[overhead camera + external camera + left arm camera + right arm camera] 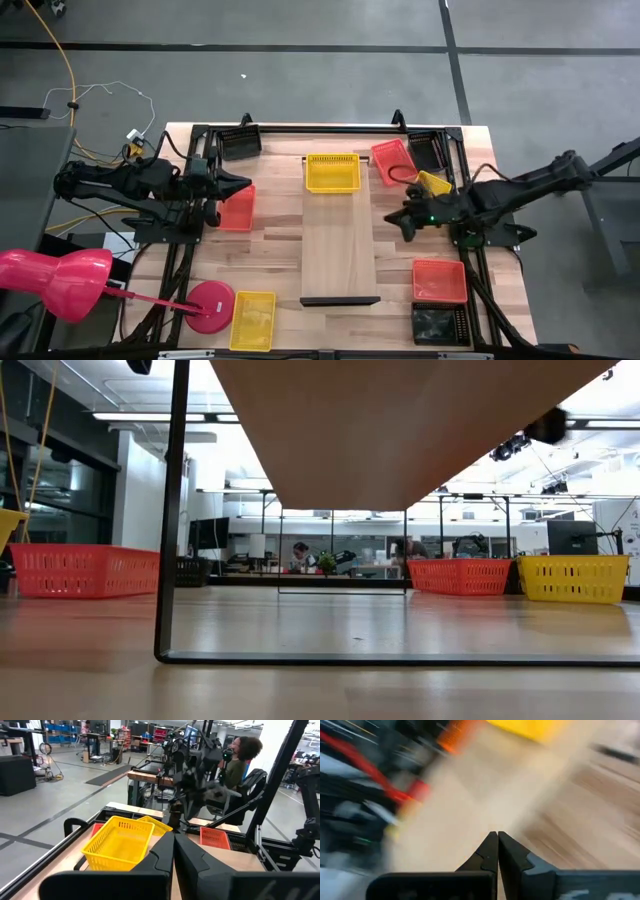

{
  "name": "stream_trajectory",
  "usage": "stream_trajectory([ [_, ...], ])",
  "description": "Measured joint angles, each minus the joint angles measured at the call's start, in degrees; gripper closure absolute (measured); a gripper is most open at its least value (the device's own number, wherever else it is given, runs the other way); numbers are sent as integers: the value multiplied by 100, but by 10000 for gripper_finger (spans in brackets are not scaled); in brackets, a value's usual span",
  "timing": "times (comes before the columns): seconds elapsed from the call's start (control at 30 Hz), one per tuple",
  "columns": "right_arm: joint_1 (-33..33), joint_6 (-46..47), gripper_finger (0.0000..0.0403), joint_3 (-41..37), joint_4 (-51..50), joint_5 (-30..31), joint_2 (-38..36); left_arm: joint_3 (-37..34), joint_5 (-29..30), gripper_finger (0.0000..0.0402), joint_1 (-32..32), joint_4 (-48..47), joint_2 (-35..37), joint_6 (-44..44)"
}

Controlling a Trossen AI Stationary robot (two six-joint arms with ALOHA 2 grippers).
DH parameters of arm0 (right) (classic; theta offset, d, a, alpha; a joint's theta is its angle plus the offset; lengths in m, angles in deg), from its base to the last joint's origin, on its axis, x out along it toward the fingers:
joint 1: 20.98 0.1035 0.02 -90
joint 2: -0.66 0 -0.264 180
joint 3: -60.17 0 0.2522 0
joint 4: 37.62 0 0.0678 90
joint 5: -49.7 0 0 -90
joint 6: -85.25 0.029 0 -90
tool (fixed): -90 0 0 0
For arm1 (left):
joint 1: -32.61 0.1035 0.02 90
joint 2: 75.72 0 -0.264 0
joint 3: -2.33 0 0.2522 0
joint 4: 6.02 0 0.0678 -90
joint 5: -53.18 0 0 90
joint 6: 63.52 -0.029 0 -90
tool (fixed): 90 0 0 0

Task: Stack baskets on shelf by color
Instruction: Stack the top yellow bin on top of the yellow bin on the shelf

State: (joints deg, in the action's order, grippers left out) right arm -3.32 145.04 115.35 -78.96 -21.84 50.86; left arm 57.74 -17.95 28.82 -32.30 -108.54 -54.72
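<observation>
Baskets: scattered over the table (270, 250); one yellow basket (332, 172) sits on the far end of the shelf (340, 245).
Shelf: long wood board down the table's middle, dark lip at the near end.
Left tool (243, 184): clenched, holding nothing, at the left side, high above a red basket (237, 208) and well apart from the shelf.
Right tool (392, 217): clenched, empty, just off the shelf's right edge, the yellow basket on the shelf beyond it.
Right side baskets: a red one (392, 160) and a second yellow one (434, 183) near the far corner, a black one (428, 150) behind them; another red (440, 281) and black (438, 325) nearer.
Near left: yellow basket (252, 320) beside a pink lamp base (208, 304).
</observation>
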Motion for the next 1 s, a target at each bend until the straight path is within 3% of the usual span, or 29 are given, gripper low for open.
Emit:
stream_trajectory([
  [0.2, -139, 589, 403, 786, -3093, -168, 428, 0, 15, 401, -1, -2, 0, 18],
  [0.33, -322, 456, 403, 992, -4107, -592, 824, 0, 243, 401, -2, -2, 0, 2],
  [0.67, -924, -72, 393, 288, -3949, -1166, 1092, 0, 450, 401, -2, -1, 0, 0],
  [0.77, -1119, -309, 363, 112, -3785, -1429, 1084, 0, 452, 401, 0, 0, 0, 0],
  [1.0, -1494, -910, 254, 82, -3482, -1396, 1121, 0, 452, 401, -2, -2, 0, 0],
])
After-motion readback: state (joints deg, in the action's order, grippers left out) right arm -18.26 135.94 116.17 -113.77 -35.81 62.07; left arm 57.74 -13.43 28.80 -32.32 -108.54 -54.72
